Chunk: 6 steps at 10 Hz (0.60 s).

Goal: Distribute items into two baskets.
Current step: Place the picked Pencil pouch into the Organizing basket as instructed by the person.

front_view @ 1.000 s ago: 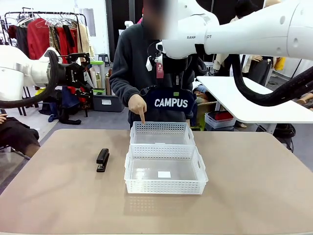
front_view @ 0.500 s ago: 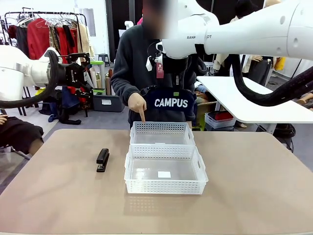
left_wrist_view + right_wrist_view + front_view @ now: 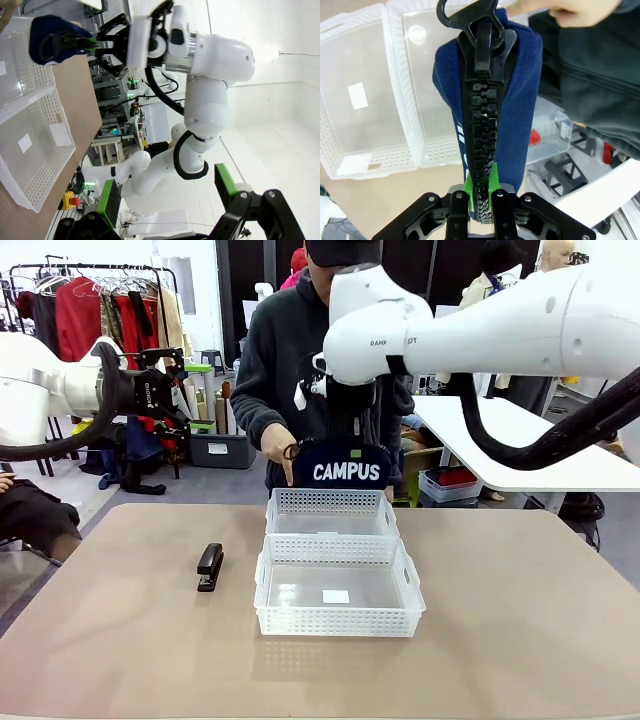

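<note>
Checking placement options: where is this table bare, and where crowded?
Bare: tabletop right of the near basket and far basket, the strip before the near basket, and around the stapler. Crowded: above the far basket, where the right tool holds the pouch beside the person's hand.

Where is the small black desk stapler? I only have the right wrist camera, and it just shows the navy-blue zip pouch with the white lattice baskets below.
Observer: The small black desk stapler lies on the brown table, to the robot's left of the nearer translucent-white lattice basket, apart from it.
Operator: Is the left arm near it?
Observer: No. The left arm's jaws stand wide open, raised off the table's left side, holding nothing.
Operator: How low is my pouch?
Observer: The soft navy-blue zip pouch hangs upright in the air, its bottom about level with the far rim of the farther lattice basket, not lowered inside.
</note>
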Motion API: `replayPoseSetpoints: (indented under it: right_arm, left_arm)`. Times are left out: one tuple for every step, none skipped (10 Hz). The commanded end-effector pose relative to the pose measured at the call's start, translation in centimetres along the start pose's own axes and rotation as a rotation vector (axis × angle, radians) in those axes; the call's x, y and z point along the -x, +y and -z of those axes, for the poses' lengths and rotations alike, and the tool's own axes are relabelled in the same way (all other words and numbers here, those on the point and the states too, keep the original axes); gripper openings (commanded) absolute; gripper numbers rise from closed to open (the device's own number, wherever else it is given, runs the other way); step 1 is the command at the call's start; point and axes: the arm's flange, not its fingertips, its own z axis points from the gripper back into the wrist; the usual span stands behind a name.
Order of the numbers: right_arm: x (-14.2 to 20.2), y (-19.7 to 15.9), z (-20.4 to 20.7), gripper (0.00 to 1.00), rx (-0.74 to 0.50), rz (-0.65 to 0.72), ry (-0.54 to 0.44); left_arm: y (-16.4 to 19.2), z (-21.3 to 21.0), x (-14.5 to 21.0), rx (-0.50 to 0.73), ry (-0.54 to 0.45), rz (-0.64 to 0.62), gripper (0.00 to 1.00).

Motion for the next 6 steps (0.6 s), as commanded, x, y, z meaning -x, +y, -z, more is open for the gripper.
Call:
replayPoseSetpoints:
  right_arm:
    - [-1.2, -0.7, 0.9, 0.00, -0.007, -0.030, 0.013]
    - [-1.9, -0.3, 2.0, 0.00, -0.017, -0.044, 0.011]
    - [-2.4, -0.2, 2.7, 0.00, -0.017, -0.053, 0.020]
    - [-2.7, -0.4, 3.6, 0.00, -0.012, -0.064, 0.033]
    - [-3.1, -0.6, 4.6, 0.00, -0.014, -0.064, 0.030]
    - [-3.4, -0.9, 5.7, 0.00, -0.030, -0.060, 0.038]
  left_arm:
    - [-0.1, -0.1, 0.1, 0.002, -0.003, 0.001, 1.00]
    - [-0.1, -0.1, 0.1, 0.002, -0.003, 0.001, 1.00]
    - [-0.1, -0.1, 0.1, 0.002, -0.003, 0.001, 1.00]
    - [-0.1, -0.1, 0.1, 0.002, -0.003, 0.001, 1.00]
    - [-0.1, -0.1, 0.1, 0.002, -0.003, 0.001, 1.00]
    - [-0.1, -0.1, 0.1, 0.002, -0.003, 0.001, 1.00]
